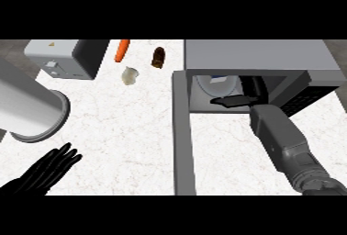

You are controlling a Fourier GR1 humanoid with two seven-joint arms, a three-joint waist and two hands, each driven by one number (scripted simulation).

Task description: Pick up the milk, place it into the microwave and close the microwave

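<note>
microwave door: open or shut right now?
Open. The door of the microwave stands swung out toward the robot; its inside shows, with the milk and right hand in it.

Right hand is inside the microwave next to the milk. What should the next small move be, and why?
Probably draw the right hand back out, leaving the milk behind: the milk already sits inside the microwave, and the open door cannot close past that arm.

In the microwave (257, 55), milk (215, 85); toaster (64, 57) left.
</note>
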